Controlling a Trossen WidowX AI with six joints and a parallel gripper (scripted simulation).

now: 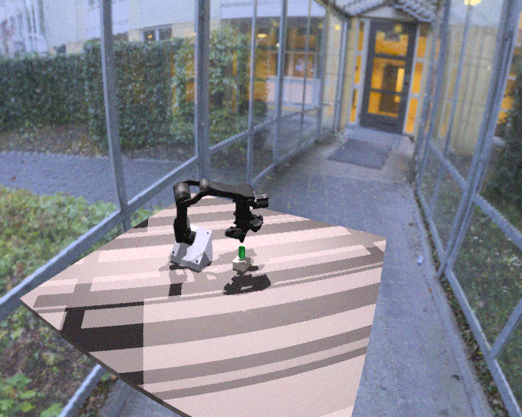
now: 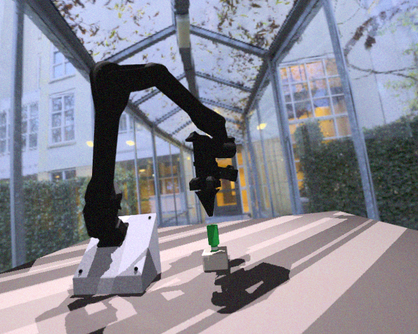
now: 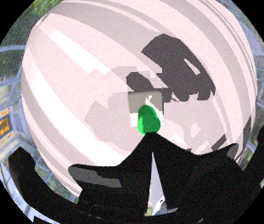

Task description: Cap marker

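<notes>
The gripper is hanging directly above the green cap, apart from it, with its jaws clenched together to a point and grasping nothing. The cap is sitting on the marker, which is standing upright in the pale holder block on the striped table, just beside the arm's grey base. In the wrist view, the cap is showing just beyond the closed fingertips.
</notes>
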